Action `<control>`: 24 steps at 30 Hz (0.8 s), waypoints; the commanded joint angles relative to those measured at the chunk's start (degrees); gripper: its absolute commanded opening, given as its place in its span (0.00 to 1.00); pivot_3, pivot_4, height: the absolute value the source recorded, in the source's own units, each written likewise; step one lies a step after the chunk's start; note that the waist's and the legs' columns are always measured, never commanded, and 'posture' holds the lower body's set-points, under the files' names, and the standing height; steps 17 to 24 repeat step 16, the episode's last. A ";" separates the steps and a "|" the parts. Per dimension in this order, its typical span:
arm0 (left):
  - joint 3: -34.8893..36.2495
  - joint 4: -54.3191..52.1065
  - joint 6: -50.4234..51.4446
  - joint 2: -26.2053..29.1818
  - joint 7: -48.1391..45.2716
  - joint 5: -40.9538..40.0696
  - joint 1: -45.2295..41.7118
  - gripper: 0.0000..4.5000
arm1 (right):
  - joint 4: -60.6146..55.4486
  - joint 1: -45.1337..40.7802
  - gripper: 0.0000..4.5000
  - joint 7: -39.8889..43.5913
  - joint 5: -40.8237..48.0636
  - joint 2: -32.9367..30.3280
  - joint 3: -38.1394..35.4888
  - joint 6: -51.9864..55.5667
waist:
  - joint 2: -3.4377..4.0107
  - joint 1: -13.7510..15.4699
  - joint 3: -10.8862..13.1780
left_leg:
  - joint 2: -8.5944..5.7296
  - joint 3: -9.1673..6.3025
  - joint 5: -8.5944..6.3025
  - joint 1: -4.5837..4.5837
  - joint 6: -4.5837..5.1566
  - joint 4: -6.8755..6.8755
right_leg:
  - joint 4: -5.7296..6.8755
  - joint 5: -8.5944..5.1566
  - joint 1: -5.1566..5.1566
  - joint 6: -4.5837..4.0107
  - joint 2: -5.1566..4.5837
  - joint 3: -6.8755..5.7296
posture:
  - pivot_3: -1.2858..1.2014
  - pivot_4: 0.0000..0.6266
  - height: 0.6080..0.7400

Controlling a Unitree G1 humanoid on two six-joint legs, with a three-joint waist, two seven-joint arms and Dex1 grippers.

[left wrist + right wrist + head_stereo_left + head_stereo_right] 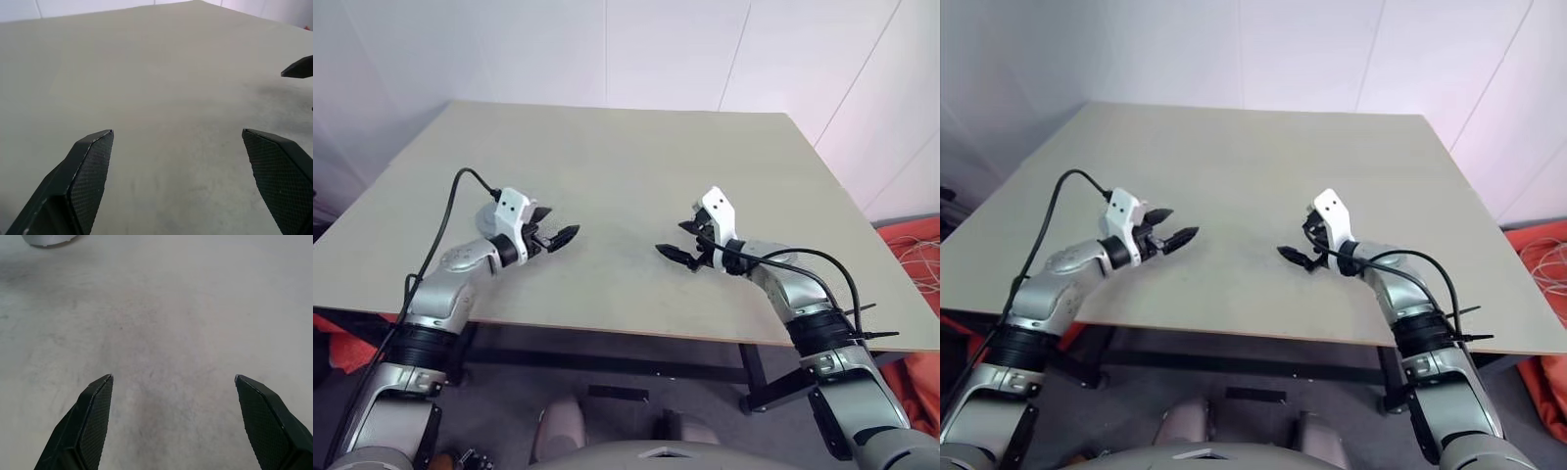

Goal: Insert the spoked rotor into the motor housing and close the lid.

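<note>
Where the spoked rotor, the motor housing and the lid lie cannot be told from these pictures. The tan table [626,157] carries something pale grey and round, partly hidden behind the left gripper.

Over the near left part of the table, the left gripper [559,224] points towards the middle. Its two black fingers [90,169] stand wide apart with nothing between them, and in the left wrist view only the tabletop lies in the gap. At the edge of that same view a black fingertip of the other gripper juts in.

Over the near right part of the table, the right gripper [674,241] points back towards the left one and tips slightly down. Its fingers [95,416] are likewise spread wide and hold nothing. The two grippers face each other across a bare patch of table, well apart.

At the far edge of the right wrist view sits a sliver of something pale grey and rounded [49,239]; what it is cannot be told.

Behind the table rise white wall panels [656,49]. Off its right side lies orange cloth [913,257] with thin pale cords on it.
</note>
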 commanded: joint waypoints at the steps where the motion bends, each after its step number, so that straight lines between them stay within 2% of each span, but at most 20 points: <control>1: 2.53 -1.43 -2.91 1.03 -6.00 -0.31 1.75 0.99 | 1.20 -1.37 1.00 3.90 -0.52 -1.12 -1.76 -7.02 | 0.04 -0.10 -0.01 | 0.00 0.01 0.00 0.03 0.01 0.00 | 0.00 0.01 0.00 -0.03 0.00 0.00 | 0.52 0.00 1.00; 7: 5.33 -2.07 -7.45 0.84 -7.17 1.81 6.37 0.99 | 2.79 -0.64 1.00 5.76 -0.43 -1.69 -4.33 -12.46 | 0.05 -0.17 0.00 | 0.09 0.15 -0.15 0.14 0.26 -0.01 | 0.11 -0.07 -0.01 -0.20 0.02 0.01 | 0.52 0.00 1.00; 16: 7.28 2.16 -14.54 -0.62 -7.18 5.74 5.19 0.99 | 2.98 0.39 1.00 5.70 -0.90 -0.49 -5.08 -14.20 | 0.05 -0.10 0.00 | 0.10 0.56 -0.18 0.29 0.30 0.00 | 0.16 -0.09 0.09 -0.21 0.01 0.02 | 0.52 0.00 1.00; 24: 7.28 2.16 -14.54 -0.62 -7.18 5.74 5.19 0.99 | 2.98 0.39 1.00 5.70 -0.90 -0.49 -5.08 -14.20 | 0.05 -0.10 0.00 | 0.10 0.56 -0.18 0.29 0.30 0.00 | 0.16 -0.09 0.09 -0.21 0.01 0.02 | 0.52 0.00 1.00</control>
